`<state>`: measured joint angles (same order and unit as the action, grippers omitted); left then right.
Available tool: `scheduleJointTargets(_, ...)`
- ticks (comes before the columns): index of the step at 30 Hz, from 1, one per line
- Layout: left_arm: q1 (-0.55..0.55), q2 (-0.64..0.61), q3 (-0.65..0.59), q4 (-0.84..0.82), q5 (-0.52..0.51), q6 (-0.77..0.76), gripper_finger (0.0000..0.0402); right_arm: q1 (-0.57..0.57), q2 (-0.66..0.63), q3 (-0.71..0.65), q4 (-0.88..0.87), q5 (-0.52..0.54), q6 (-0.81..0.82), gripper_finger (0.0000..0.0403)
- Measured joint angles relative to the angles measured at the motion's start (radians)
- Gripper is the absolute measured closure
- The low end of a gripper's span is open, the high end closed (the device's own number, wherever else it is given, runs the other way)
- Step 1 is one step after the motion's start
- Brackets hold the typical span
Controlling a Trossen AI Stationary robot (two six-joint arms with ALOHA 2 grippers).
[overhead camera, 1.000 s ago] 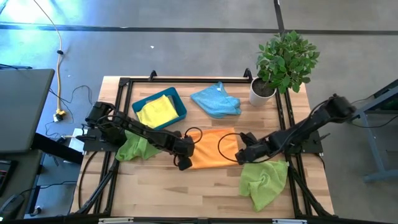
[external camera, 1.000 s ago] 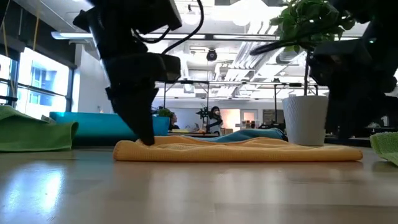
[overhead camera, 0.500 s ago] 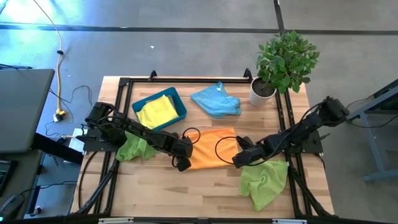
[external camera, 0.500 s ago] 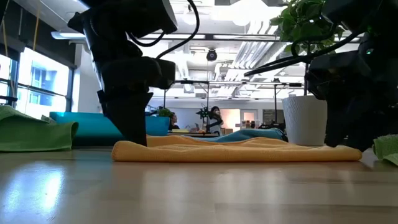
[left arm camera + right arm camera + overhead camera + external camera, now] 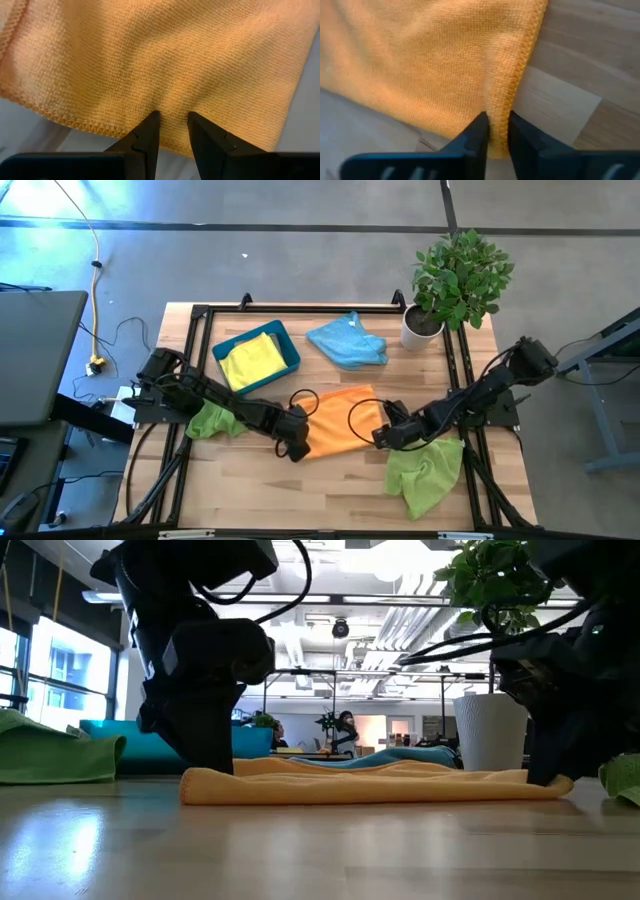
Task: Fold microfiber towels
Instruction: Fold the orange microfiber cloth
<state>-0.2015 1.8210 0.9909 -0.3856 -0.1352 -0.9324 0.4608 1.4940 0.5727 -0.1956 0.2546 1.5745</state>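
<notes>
At the table's left edge a lime green towel [image 5: 215, 421] is seen bunched under the left arm. Just behind it, a teal tray [image 5: 285, 340] is set at a slant, with a yellow towel [image 5: 252, 360] lying folded inside.

The left gripper [image 5: 296, 446] is lowered onto the near-left corner of the orange towel [image 5: 342, 418]; in the left wrist view its fingers [image 5: 146, 137] are seen pinched narrowly on a ridge of cloth at the hemmed edge [image 5: 75, 121].

The orange towel is spread flat at mid-table, a rough rectangle, its long axis run left to right and slightly tilted, the right end lying farther back. In the low view it [image 5: 380, 783] is shown as a low, wrinkled strip across the wood.

Behind it a light blue towel [image 5: 347, 341] is left crumpled.

The right gripper [image 5: 383, 437] is set on the towel's near-right corner; its fingers [image 5: 477, 134] are closing over the stitched hem [image 5: 517, 75].

A second lime green towel [image 5: 425, 472] is heaped near the front right, just beside that gripper. A potted plant [image 5: 452, 280] stands at the back right corner.
</notes>
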Motion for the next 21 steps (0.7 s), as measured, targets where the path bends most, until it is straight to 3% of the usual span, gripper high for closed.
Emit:
scheduleJointTargets(4, -0.005, -0.004, 0.001, 0.024, -0.019, -0.026, 0.0308, 0.000, 0.000, 0.000, -0.015, 0.000, 0.000, 0.0396)
scheduleJointTargets(21, -0.021, -0.007, 0.235, -0.074, 0.122, 0.080, 0.0308, -0.043, -0.072, 0.016, -0.160, -0.044, -0.004, 0.0402)
